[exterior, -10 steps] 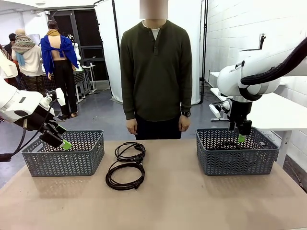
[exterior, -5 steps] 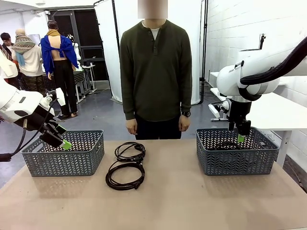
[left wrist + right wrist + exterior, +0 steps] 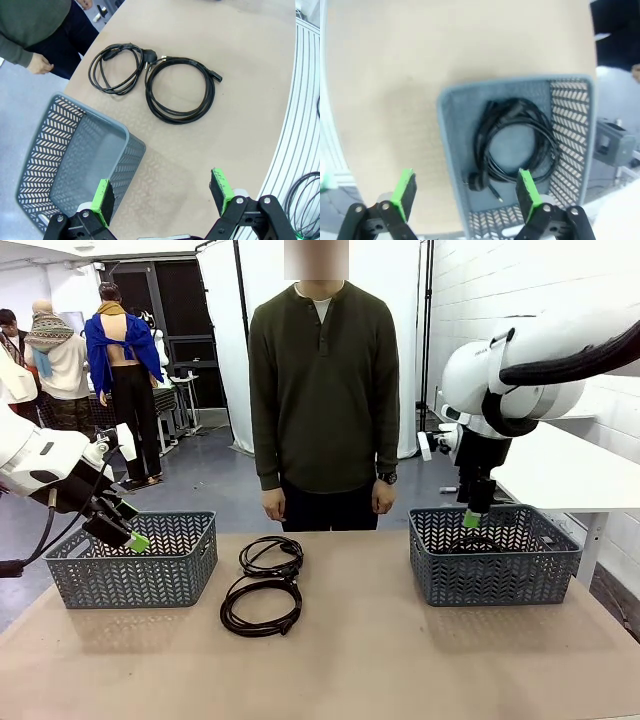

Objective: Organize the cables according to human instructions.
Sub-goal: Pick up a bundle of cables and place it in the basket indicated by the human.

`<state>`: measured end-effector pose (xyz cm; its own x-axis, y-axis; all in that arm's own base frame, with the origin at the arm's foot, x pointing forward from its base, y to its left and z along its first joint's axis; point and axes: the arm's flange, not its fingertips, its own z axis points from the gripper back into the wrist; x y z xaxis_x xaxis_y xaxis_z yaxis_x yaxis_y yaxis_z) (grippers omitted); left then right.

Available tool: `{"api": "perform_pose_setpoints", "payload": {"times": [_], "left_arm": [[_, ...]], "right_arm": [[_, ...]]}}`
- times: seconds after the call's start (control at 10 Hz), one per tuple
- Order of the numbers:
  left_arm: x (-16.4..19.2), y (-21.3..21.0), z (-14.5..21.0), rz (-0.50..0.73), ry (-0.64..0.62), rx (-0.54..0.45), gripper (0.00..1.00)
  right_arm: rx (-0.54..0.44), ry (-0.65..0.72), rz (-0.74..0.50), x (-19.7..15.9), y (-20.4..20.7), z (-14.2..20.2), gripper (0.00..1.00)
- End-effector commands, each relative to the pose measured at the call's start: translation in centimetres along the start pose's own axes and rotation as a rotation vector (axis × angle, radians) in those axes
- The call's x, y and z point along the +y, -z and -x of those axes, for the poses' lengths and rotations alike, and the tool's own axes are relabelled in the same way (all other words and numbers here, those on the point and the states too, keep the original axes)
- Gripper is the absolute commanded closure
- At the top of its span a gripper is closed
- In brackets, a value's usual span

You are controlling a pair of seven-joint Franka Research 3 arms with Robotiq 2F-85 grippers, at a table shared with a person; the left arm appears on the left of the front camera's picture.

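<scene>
At the far left, the left arm's black two-finger gripper with green pads (image 3: 137, 541) hangs over the near side of a grey lattice plastic basket (image 3: 120, 575) at the left end of the tan table top (image 3: 400, 660). Its jaws are spread wide with nothing between them. In its wrist view the left gripper (image 3: 161, 192) has one pad over the basket's wall (image 3: 125, 150) and the other over bare table. Right of that basket, near the middle of the table, two thin black cables lie as round loops. The smaller far coil (image 3: 272, 573) and the larger near coil (image 3: 262, 632) touch where they meet. The left wrist view shows the same pair side by side, the smaller loop (image 3: 117, 91) nearer the person and the larger loop (image 3: 177, 118) with a plug end sticking out. At the far edge, behind the coils, stands a person in a dark olive long-sleeved shirt (image 3: 323, 390), arms down and both hands hanging at the table's far edge, one hand (image 3: 274, 505) and the other (image 3: 384, 498) apart from everything on the table. Farther right sits a second grey lattice basket (image 3: 495, 580). The right arm's gripper (image 3: 470, 518) hovers above its far left part, jaws wide apart and holding nothing. The right wrist view looks down past that gripper (image 3: 465, 181) into this basket (image 3: 447, 150), where black cable (image 3: 482, 145) lies coiled on the floor. Whether it is one cord or more I cannot tell.
</scene>
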<state>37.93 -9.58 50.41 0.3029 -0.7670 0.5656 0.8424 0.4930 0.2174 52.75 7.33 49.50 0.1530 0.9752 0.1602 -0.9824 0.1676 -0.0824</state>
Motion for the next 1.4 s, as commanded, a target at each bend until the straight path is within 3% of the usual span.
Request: {"api": "perform_pose_setpoints", "payload": {"times": [0.0,0.3,0.6,0.8,1.3], "left_arm": [[0.3,0.1,0.3,0.011,0.01,-0.011,0.0],[0.3,0.1,0.3,0.011,0.01,-0.011,0.0],[0.3,0.1,0.3,0.011,0.01,-0.011,0.0],[0.3,0.1,0.3,0.011,0.01,-0.011,0.0],[0.3,0.1,0.3,0.011,0.01,-0.011,0.0]], "right_arm": [[-0.107,0.096,0.024,3.4,0.2,-0.9,0.0],[-0.244,0.176,0.03,8.0,0.9,-1.8,0.0],[-0.318,0.209,0.055,10.8,2.1,-1.7,0.0],[-0.274,0.207,0.029,9.7,1.2,-1.9,0.0],[-0.274,0.207,0.029,9.7,1.2,-1.9,0.0]]}}
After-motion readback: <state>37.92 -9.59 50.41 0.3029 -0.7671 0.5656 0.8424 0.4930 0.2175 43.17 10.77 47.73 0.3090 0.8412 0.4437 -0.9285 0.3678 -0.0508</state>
